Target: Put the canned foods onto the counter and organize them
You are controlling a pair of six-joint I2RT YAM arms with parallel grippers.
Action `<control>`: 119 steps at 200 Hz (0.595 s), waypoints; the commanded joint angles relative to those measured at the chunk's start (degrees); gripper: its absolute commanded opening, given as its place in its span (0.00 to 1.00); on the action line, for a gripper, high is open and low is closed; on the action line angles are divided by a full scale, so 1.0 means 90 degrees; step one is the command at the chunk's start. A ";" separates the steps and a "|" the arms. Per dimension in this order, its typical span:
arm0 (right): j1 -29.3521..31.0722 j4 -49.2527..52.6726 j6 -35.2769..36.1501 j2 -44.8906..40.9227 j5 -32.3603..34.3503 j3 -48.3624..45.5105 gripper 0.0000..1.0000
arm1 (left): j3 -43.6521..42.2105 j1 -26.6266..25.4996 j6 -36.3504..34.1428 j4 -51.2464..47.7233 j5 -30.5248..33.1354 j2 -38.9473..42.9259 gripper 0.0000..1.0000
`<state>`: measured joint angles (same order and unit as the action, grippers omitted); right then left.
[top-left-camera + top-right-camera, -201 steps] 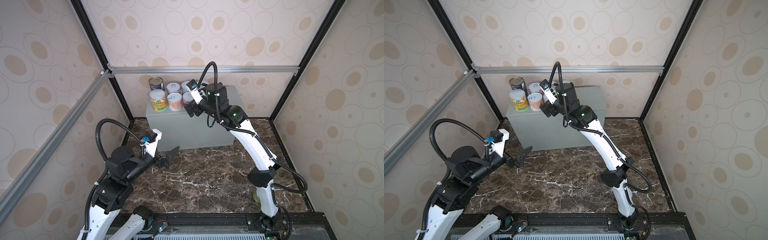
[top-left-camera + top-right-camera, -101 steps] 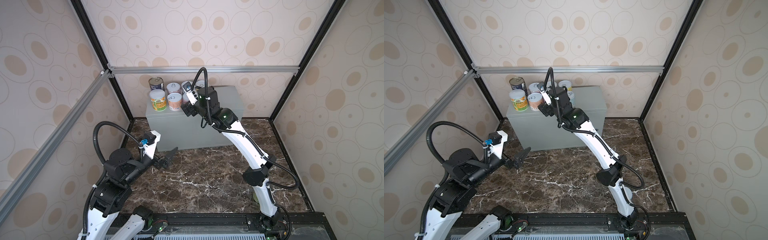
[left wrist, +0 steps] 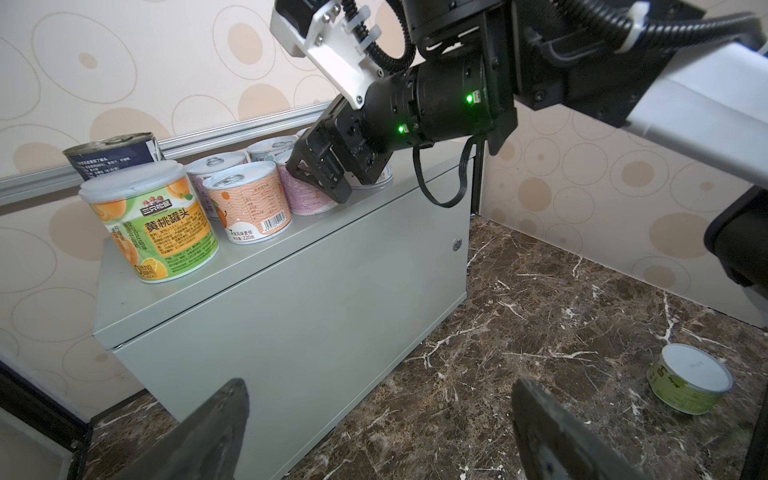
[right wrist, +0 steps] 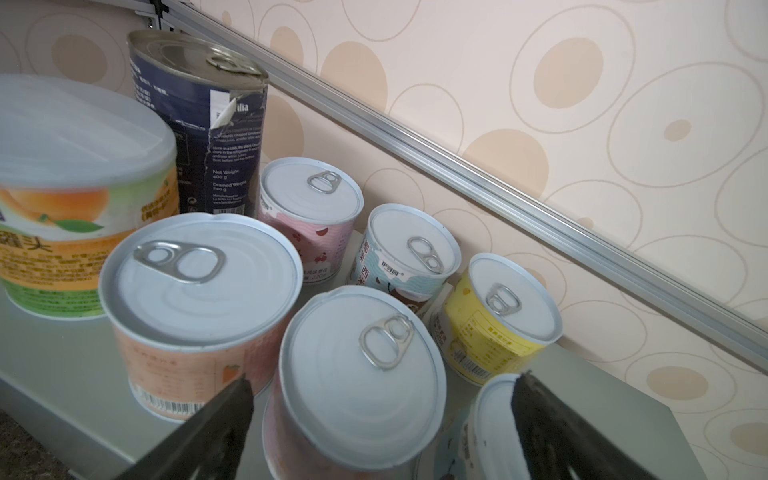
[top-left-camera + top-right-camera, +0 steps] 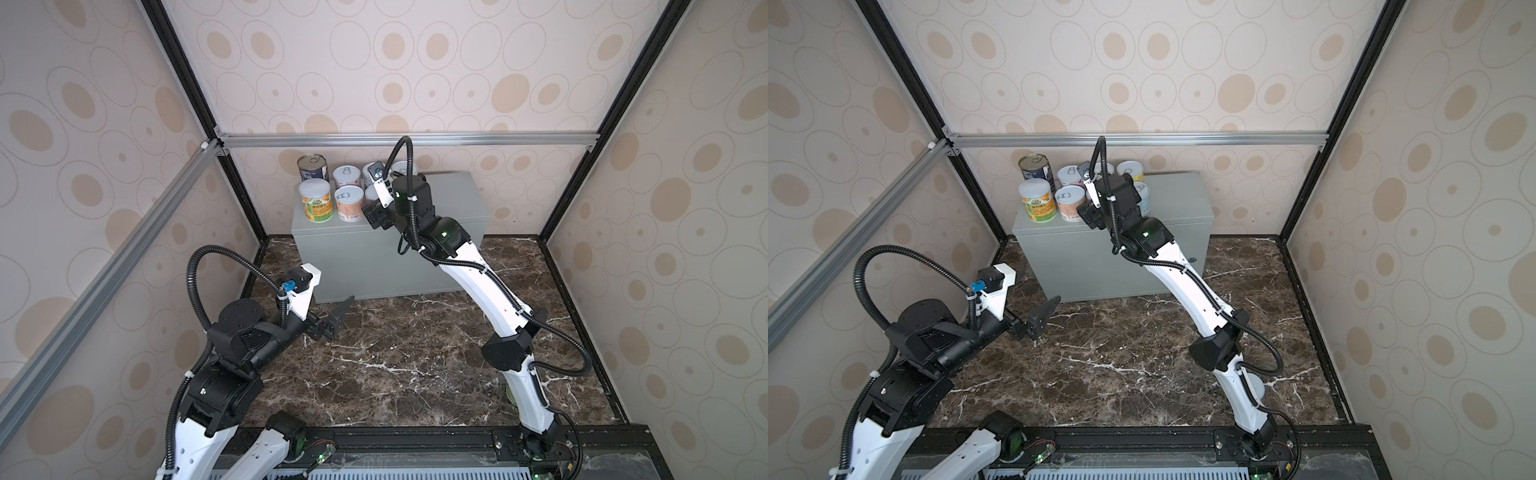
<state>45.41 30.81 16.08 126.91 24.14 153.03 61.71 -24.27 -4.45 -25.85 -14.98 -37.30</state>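
Cans (image 5: 348, 203) packed at surface's (image 5: 455, 195) left end, right half bare, right arm (image 5: 409, 195) overhanging them, marble floor (image 5: 415, 345) open save one green can (image 3: 688, 384)

Grey counter (image 5: 461, 195), cans (image 5: 348, 203) atop, marble floor (image 5: 395, 353), green can (image 3: 685, 386)

Both top views are bright, evenly lit by soft, diffuse light from above, with no hard shadows. The pale walls read light, while the dark marble floor (image 5: 415, 357) across the lower middle of the frame stays dim, its white veins crisp. Straight frame bars splay toward the corners in a wide-angle stretch.

In the left wrist view the left gripper (image 3: 378, 395) is dark and blurred close to the lens. The labels of the canned foods (image 3: 174, 224) are sharp, and two green lights (image 3: 469, 98) flare.

In the right wrist view the right gripper (image 4: 384, 380) and the orange-and-green can (image 4: 62, 232) are soft. The pull-tab lids (image 4: 199, 274) carry a mild sheen.
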 commanded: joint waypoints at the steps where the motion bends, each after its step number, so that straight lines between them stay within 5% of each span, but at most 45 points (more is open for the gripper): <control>1: 0.0037 -0.0071 -0.0077 0.0069 0.0164 0.0194 1.00 | -0.0026 -0.0015 -0.0210 0.0010 0.0025 0.0046 0.98; 53: -0.0077 0.0197 -0.0348 -0.0116 0.0197 0.0136 1.00 | -0.0026 -0.0013 -0.0183 0.0021 0.0009 0.0045 0.98; 119: -0.0178 -0.0040 -0.0721 -0.1705 -0.0594 -0.1363 1.00 | 0.0584 -0.0011 0.0044 0.0161 0.0121 -0.0702 0.98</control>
<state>44.49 31.68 11.75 118.15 22.06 141.34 63.79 -24.27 -4.49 -25.85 -14.26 -41.91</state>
